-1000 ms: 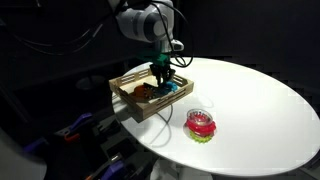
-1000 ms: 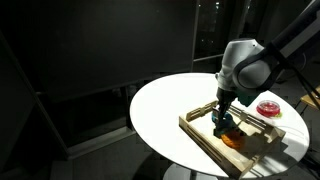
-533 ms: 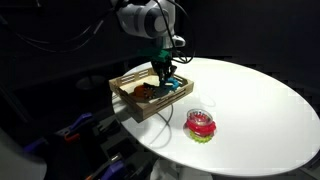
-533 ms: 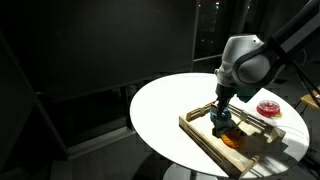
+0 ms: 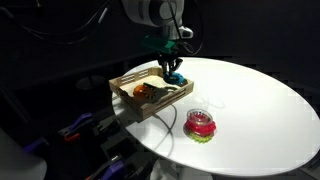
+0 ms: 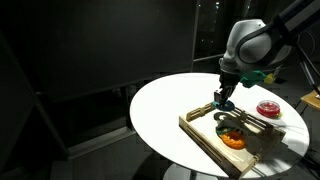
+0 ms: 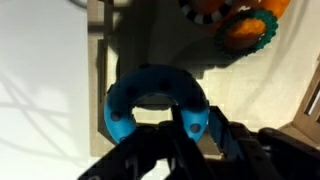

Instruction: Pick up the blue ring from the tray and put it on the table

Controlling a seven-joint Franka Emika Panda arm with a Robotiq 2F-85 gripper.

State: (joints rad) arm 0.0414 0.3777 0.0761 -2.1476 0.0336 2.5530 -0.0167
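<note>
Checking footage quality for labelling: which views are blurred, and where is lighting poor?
Wrist view: soft and blurred, the blue ring fills the middle, the table washed out white. Both exterior views: sharper, bright table, dark surroundings swallowing detail.

Your arm (image 5: pixel 152 12) comes down from above, wrist pointing straight down; your gripper (image 5: pixel 172 70) hangs with fingers (image 7: pixel 170 150) clamped on the blue ring (image 7: pixel 140 88).

one blue ring (image 7: pixel 150 82), two other rings (image 5: pixel 147 92) (image 5: pixel 202 124), one tray (image 5: pixel 135 110), one table (image 5: pixel 255 105)
</note>
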